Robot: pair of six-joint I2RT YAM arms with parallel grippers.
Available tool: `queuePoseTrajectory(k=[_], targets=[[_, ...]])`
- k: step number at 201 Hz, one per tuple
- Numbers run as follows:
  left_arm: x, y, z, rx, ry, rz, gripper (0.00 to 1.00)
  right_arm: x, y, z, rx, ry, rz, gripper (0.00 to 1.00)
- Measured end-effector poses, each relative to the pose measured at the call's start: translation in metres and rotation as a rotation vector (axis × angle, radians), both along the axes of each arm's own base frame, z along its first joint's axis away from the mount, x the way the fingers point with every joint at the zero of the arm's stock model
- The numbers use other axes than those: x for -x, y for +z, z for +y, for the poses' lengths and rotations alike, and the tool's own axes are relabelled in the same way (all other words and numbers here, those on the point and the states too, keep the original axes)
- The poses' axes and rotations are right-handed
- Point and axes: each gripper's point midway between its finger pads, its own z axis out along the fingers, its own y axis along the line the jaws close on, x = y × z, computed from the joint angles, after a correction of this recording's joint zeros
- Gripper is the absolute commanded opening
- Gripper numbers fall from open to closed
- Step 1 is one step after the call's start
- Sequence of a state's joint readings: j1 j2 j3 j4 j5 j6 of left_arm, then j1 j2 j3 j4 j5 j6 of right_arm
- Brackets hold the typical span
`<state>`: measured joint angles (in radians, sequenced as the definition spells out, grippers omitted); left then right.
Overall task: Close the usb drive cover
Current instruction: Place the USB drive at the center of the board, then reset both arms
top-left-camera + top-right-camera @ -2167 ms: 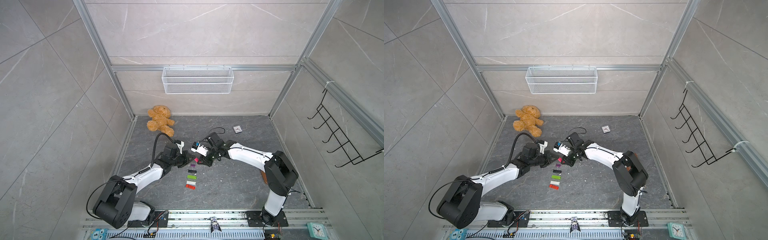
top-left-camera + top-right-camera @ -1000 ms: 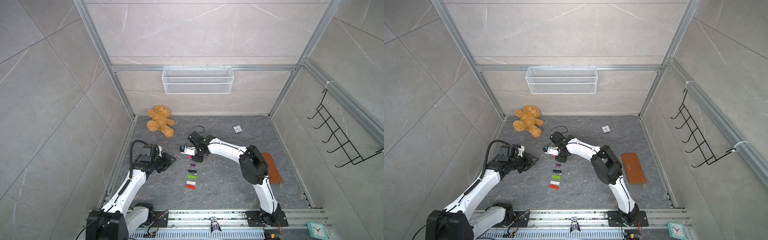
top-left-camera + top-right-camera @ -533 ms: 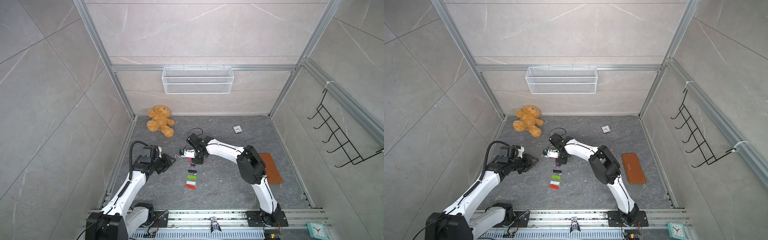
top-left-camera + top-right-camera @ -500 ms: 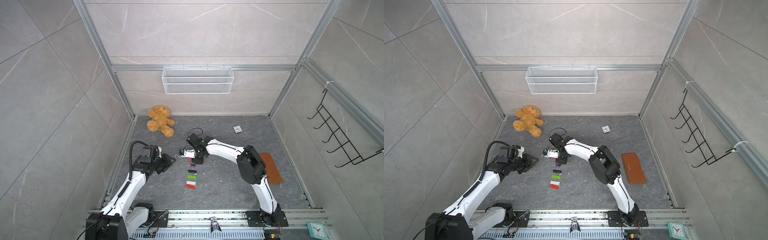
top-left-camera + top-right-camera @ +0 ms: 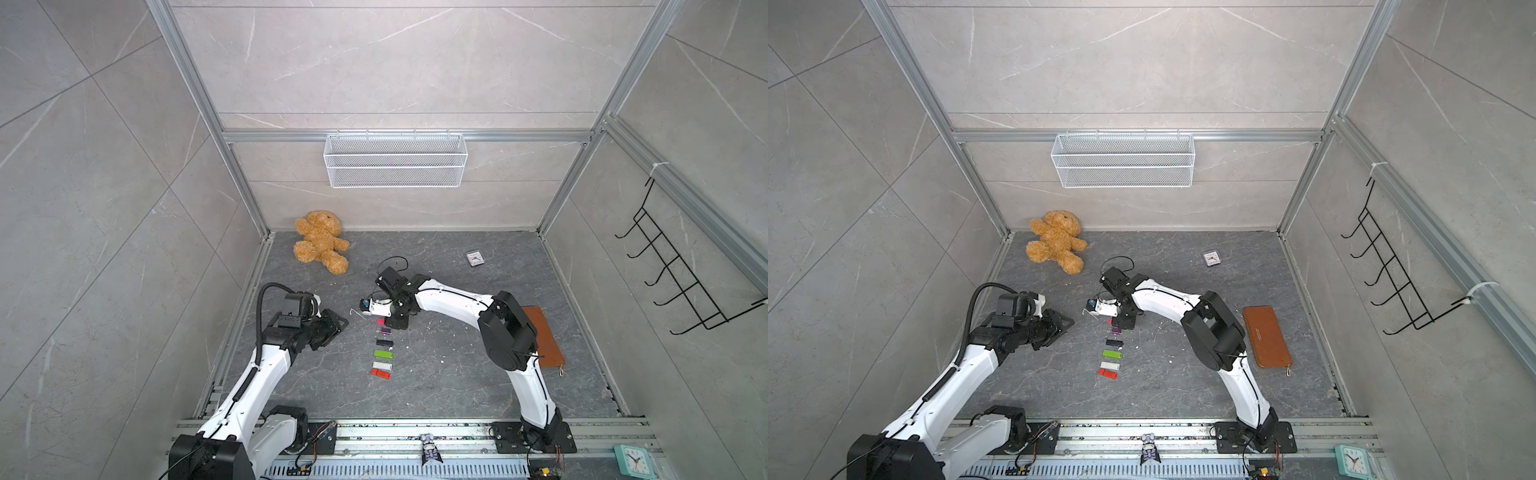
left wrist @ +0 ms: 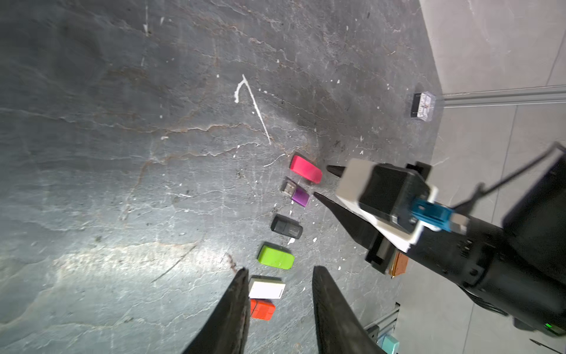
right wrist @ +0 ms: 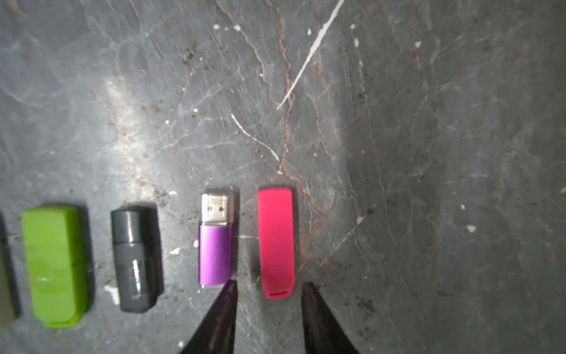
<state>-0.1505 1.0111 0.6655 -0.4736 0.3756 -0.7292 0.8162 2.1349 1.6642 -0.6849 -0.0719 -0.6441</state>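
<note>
My right arm reaches low toward mid-frame, end effector (image 7: 269,282) spread.
The pink drive (image 5: 380,321) lies on the surface near centre in a top view, its end between my tips, untouched; my left end effector (image 6: 280,269) is spread, empty.

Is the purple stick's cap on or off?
Off. The purple USB drive shows its bare silver plug, with no cover on it. It lies flat beside the pink drive.

Grey tiled walls (image 5: 395,62) enclose a dark stone floor (image 5: 457,386); a wire basket (image 5: 395,164) hangs on the back wall.
</note>
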Motion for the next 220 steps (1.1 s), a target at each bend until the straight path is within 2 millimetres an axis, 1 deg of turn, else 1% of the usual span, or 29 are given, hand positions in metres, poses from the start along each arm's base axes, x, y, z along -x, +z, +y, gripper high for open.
queuePoseTrajectory(k=[17,30,35,50,53,57,60,62,65,70,74,76,79,83,86,94,101,107,109,114,126,141,150,164,179,202,220], targets=[[-0.009,0.009,0.015,-0.097,0.026,-0.04,0.38,0.001,0.019,-0.01,-0.052,-0.045,-0.007,0.41],[-0.02,0.02,0.032,-0.196,0.057,-0.098,0.37,-0.005,0.036,-0.028,-0.107,-0.124,-0.018,0.43],[-0.024,0.024,0.038,-0.236,0.068,-0.119,0.37,-0.01,0.043,-0.039,-0.129,-0.171,-0.026,0.43],[-0.034,0.028,0.06,-0.372,0.1,-0.176,0.38,-0.028,0.059,-0.081,-0.19,-0.323,-0.065,0.45],[-0.036,0.028,0.065,-0.407,0.105,-0.19,0.39,-0.034,0.061,-0.095,-0.201,-0.372,-0.08,0.45],[-0.038,0.028,0.07,-0.439,0.114,-0.201,0.4,-0.037,0.062,-0.106,-0.212,-0.406,-0.09,0.46],[-0.04,0.027,0.076,-0.474,0.117,-0.215,0.4,-0.042,0.063,-0.12,-0.217,-0.455,-0.109,0.47],[-0.041,0.026,0.078,-0.488,0.121,-0.22,0.41,-0.043,0.063,-0.124,-0.22,-0.47,-0.114,0.48],[-0.042,0.025,0.083,-0.521,0.122,-0.232,0.43,-0.047,0.063,-0.138,-0.223,-0.513,-0.132,0.49],[-0.044,0.023,0.089,-0.561,0.128,-0.252,0.45,-0.05,0.062,-0.154,-0.227,-0.565,-0.154,0.5],[-0.046,0.02,0.094,-0.597,0.13,-0.265,0.46,-0.052,0.06,-0.169,-0.229,-0.62,-0.173,0.52],[-0.047,0.019,0.097,-0.615,0.138,-0.271,0.47,-0.052,0.059,-0.172,-0.229,-0.629,-0.179,0.54],[-0.048,0.016,0.101,-0.649,0.137,-0.283,0.48,-0.053,0.057,-0.184,-0.226,-0.672,-0.194,0.57],[-0.049,0.013,0.106,-0.676,0.145,-0.296,0.49,-0.053,0.054,-0.193,-0.226,-0.699,-0.207,0.61],[-0.051,0.009,0.11,-0.706,0.146,-0.309,0.5,-0.053,0.051,-0.204,-0.227,-0.743,-0.221,0.64],[-0.053,-0.001,0.119,-0.767,0.152,-0.326,0.5,-0.051,0.043,-0.221,-0.228,-0.803,-0.247,0.73],[-0.054,-0.013,0.126,-0.812,0.153,-0.334,0.5,-0.049,0.036,-0.235,-0.23,-0.854,-0.271,0.83],[-0.055,-0.023,0.132,-0.842,0.155,-0.329,0.5,-0.047,0.03,-0.247,-0.234,-0.899,-0.287,0.98],[-0.055,-0.027,0.134,-0.849,0.155,-0.328,0.51,-0.047,0.029,-0.249,-0.234,-0.902,-0.292,1.0],[-0.055,-0.038,0.139,-0.869,0.155,-0.319,0.5,-0.046,0.024,-0.258,-0.237,-0.941,-0.307,1.0],[-0.056,-0.058,0.147,-0.904,0.151,-0.302,0.5,-0.048,0.016,-0.274,-0.25,-0.994,-0.349,1.0],[-0.059,-0.074,0.154,-0.927,0.144,-0.288,0.5,-0.051,0.012,-0.289,-0.29,-1.049,-0.404,1.0],[-0.067,-0.074,0.154,-0.929,0.148,-0.318,0.5,-0.054,0.012,-0.296,-0.319,-1.076,-0.431,1.0],[-0.083,-0.067,0.151,-0.916,0.154,-0.403,0.5,-0.058,0.015,-0.304,-0.37,-1.106,-0.473,1.0],[-0.097,-0.063,0.145,-0.894,0.148,-0.491,0.49,-0.059,0.019,-0.311,-0.436,-1.129,-0.507,1.0],[-0.102,-0.074,0.135,-0.867,0.086,-0.523,0.51,-0.052,0.028,-0.32,-0.525,-1.152,-0.558,1.0],[-0.106,-0.069,0.129,-0.838,0.06,-0.564,0.53,-0.05,0.034,-0.327,-0.593,-1.171,-0.584,1.0]])
